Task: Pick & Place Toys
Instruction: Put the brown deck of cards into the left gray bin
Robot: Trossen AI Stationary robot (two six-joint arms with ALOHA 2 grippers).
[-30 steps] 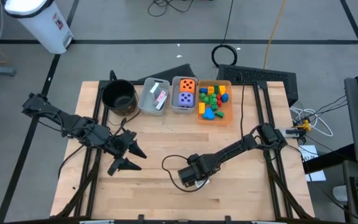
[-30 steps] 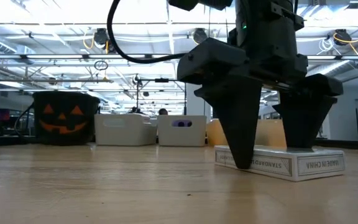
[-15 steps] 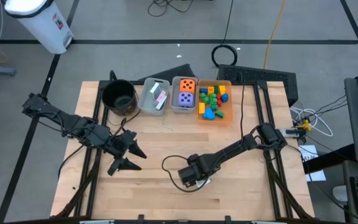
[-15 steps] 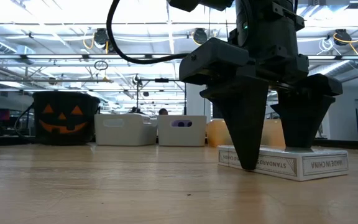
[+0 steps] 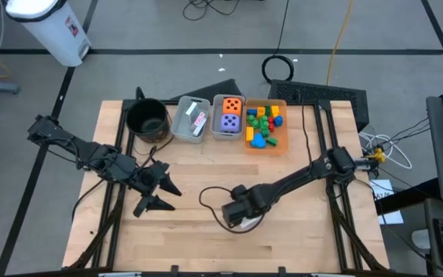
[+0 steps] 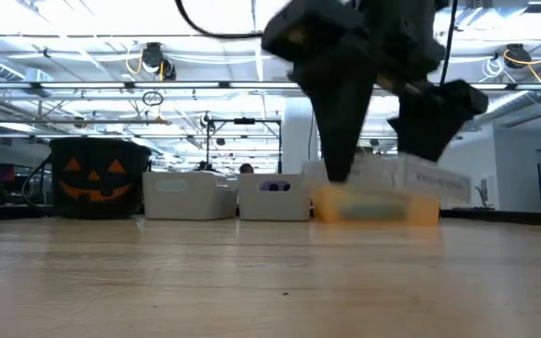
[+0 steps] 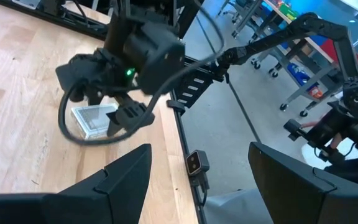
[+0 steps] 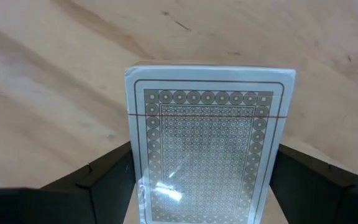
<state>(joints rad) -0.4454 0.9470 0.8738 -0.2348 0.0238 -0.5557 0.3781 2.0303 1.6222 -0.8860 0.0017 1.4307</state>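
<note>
A wrapped pack of playing cards (image 8: pixel 209 155) with a patterned back sits between the fingers of my right gripper (image 5: pixel 237 218), near the table's front middle. It shows blurred in the low view (image 6: pixel 411 176), above the tabletop. My left gripper (image 5: pixel 157 194) is open and empty over the table's left part. At the far edge, a grey bin (image 5: pixel 191 118) holds cards, a second grey bin (image 5: pixel 228 115) holds an orange and a purple die, and an orange bin (image 5: pixel 264 126) holds several coloured blocks. My right gripper pinches the card pack by its two long sides (image 8: pixel 135 169) between its two fingers (image 8: pixel 101 177), which come from above and point down. The pack lies about flat, patterned face up, lifted clear of the table.
A black pot (image 5: pixel 146 118) stands left of the bins at the far left. A black cable (image 5: pixel 210 201) loops on the wood beside my right gripper. Bare wood lies between the bins and both grippers.
My right gripper has gone up with the card pack. The pack lay flat on the table a second ago and now hangs clear of it between the fingers.
</note>
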